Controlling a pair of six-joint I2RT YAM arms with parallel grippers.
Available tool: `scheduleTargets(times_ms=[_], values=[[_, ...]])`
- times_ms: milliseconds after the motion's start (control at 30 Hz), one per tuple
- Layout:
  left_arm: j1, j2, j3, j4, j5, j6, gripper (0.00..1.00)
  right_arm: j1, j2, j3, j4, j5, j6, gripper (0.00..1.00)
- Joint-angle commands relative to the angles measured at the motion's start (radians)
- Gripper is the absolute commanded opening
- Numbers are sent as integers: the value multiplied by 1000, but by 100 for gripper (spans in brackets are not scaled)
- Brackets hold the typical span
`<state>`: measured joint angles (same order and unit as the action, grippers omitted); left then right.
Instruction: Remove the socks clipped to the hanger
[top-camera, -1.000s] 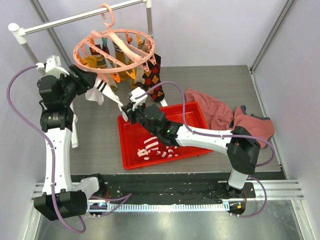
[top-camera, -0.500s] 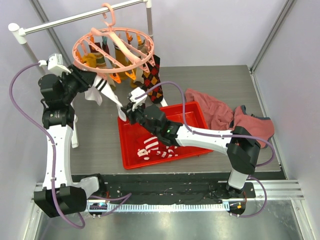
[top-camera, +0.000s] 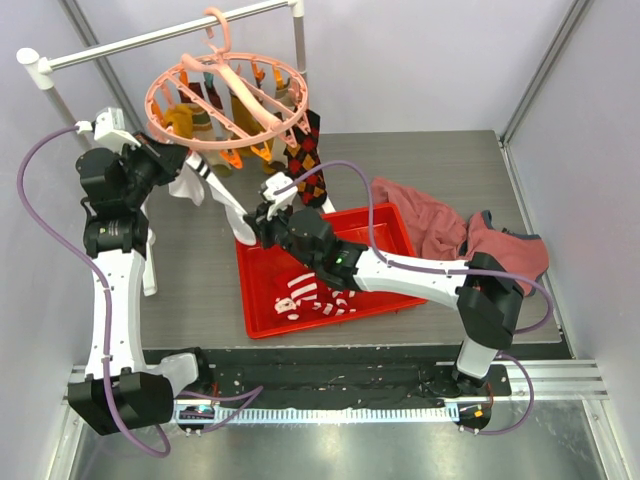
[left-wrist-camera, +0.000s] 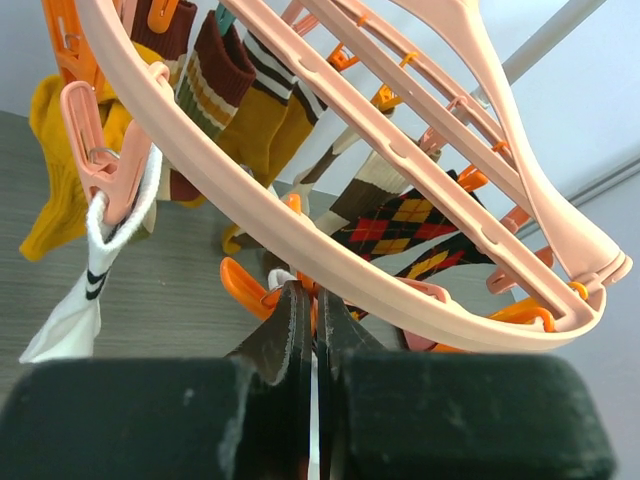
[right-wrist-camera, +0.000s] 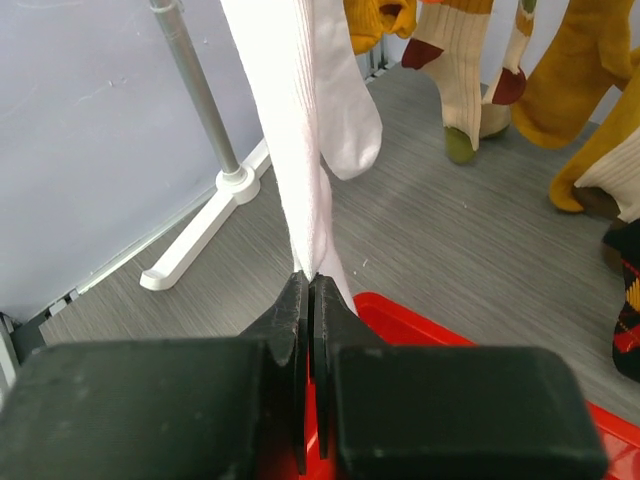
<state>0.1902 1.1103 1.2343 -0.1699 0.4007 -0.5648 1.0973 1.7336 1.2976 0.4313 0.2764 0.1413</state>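
At the far left, the left gripper (top-camera: 164, 159) is raised to the near-left rim of the round salmon-pink plastic clip hanger (top-camera: 255, 100), which hangs by its hook from the white metal rail (top-camera: 150, 40). Its jaws are pressed fully together, with the tips against an orange peg (left-wrist-camera: 245, 285) just beneath the ring (left-wrist-camera: 200, 165). Whether they pinch that peg cannot be told. Mustard-yellow socks (top-camera: 180, 122) hang inside the ring. A white sock with dark bands (top-camera: 215, 190) runs taut from the ring's near edge down and rightward to the right gripper (top-camera: 256, 221). That gripper's jaws are clamped on the sock's lower end (right-wrist-camera: 300, 130) and sit directly below the fabric, over the far-left corner of the red plastic tray (top-camera: 260, 310). A red-and-white striped sock (top-camera: 305, 295) lies in the tray. A dark argyle sock (top-camera: 310, 160) dangles from the ring's right side, and a reddish-pink cloth (top-camera: 440, 225) lies on the table to the right of the tray.
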Motion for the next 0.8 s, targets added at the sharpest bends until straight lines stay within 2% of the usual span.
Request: scheduleTargets(times_ms=[0,100,133,167,200,233,333,400,533,767], values=[[5,0,57,-22,-8,25,0,-2,-94,5,-38,12,32,1],[6,-3,67,-37,6,23,3,-7,-117,-15,-28,-3,37,1],[6,-3,67,-46,9,19,19,-10,-121,-15,-28,-8,40,1],[6,-6,68,-52,9,8,30,-11,-120,-12,-28,-12,41,1],[6,-15,65,-57,12,5,51,-13,-118,-1,-29,-19,41,1],[6,-21,67,-66,12,2,56,-13,-117,5,-31,-19,44,1],[5,-52,54,-94,-38,16,61,-14,-109,29,-52,-28,53,1],[15,-70,18,-57,-83,13,64,-23,-112,37,-65,-39,72,1],[63,-70,-10,13,35,-38,66,-43,-118,26,-63,-86,96,1],[86,-47,-56,156,154,-115,64,-63,-120,6,-63,-124,121,1]])
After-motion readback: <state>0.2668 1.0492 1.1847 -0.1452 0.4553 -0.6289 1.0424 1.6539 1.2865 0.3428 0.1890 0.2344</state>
